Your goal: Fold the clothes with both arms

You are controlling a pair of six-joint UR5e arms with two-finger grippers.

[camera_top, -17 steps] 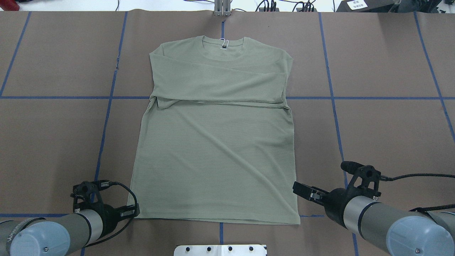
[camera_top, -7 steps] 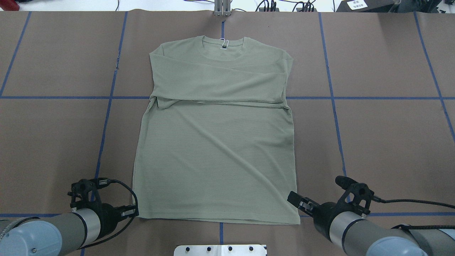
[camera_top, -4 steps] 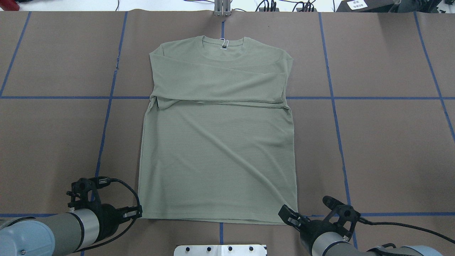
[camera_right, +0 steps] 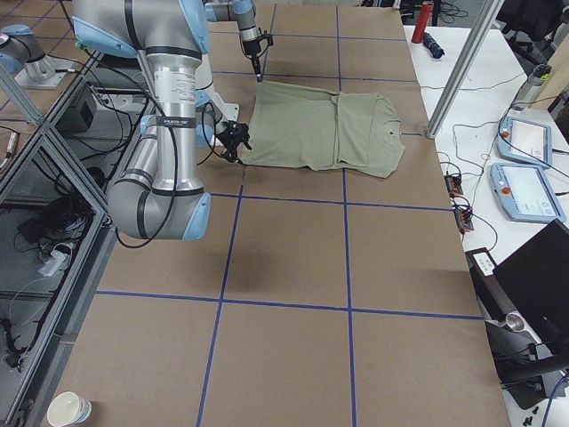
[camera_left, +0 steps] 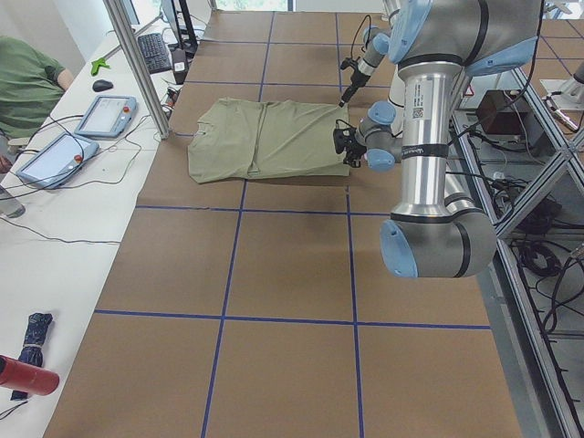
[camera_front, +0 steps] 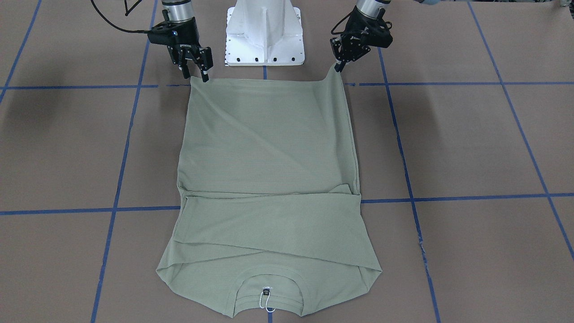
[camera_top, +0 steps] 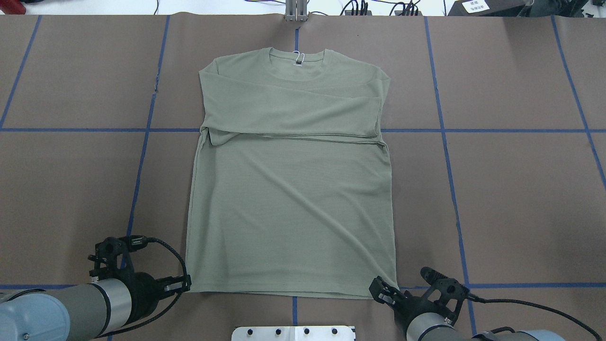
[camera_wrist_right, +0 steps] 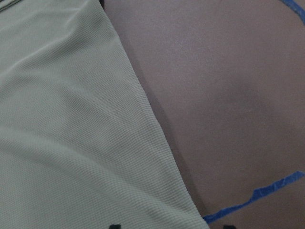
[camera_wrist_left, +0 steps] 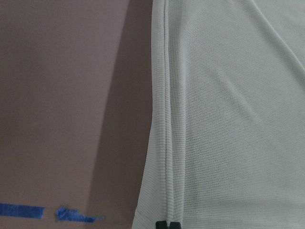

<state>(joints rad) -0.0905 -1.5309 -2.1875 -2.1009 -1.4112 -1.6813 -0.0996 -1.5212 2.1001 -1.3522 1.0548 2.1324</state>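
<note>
Your table is covered in brown paper marked into large squares by blue tape lines. A white side table runs along its far edge, carrying two tablets and a keyboard. A person in a green top sits at it.

The shirt lies flat in the middle of the table. Its collar points away from the robot, the loop tag shows at the neck, and the sleeves are folded across the chest.

Both arms reach low over the near hem, one at each corner. The left arm ends with the left gripper pressed together on the hem corner. That corner rises in a small peak off the table, and in the left wrist view the fingertips sit close together on the seam. The right arm angles down to the opposite corner. There the right gripper stands spread, and in its wrist view its two tips sit wide apart with the corner of the cloth between them.

The white pedestal base sits between the arms, just behind the hem. A paper cup rests on the table, and a red object lies on the side table, well away from the shirt.
</note>
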